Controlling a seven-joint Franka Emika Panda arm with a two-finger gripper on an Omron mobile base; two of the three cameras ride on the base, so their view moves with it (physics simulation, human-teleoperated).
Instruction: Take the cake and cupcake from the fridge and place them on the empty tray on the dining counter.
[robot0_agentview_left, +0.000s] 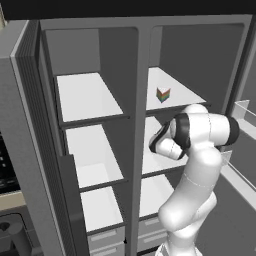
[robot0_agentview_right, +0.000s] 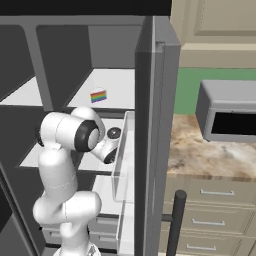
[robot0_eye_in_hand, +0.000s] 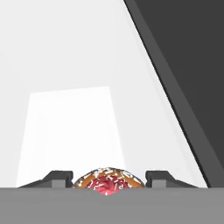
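Two dark finger tips rise at the bottom of the hand view, and the gripper (robot0_eye_in_hand: 108, 180) has the cupcake (robot0_eye_in_hand: 108, 182) sitting directly between them. The jaws stand one on each side of the frosted top, close against it, but whether the pads actually press the cupcake cannot be told; no grip is confirmed. The cupcake's speckled pink frosting and tan rim show at bottom centre of the hand view, resting on a white shelf (robot0_eye_in_hand: 70, 127).

Key relation: the cupcake lies dead ahead of the tool, centred in the gap, with neither finger visibly nearer. It is round, so no long axis matters. Judgement: the closing line already passes through it, and the next move needs only a squeeze and a lift, with no sideways correction.

Outward: in the left base view the arm's wrist reaches into the right-hand compartment of the fridge (robot0_agentview_left: 30, 125), at the middle shelf level, right of centre. The cake (robot0_agentview_left: 163, 94) stands one shelf higher in the same compartment, upper right of centre, well apart from the hand. In the right base view the cake sits left of centre, upper half, above the arm's elbow.

Step in hand, as judged: securing the cupcake; the cake is untouched.
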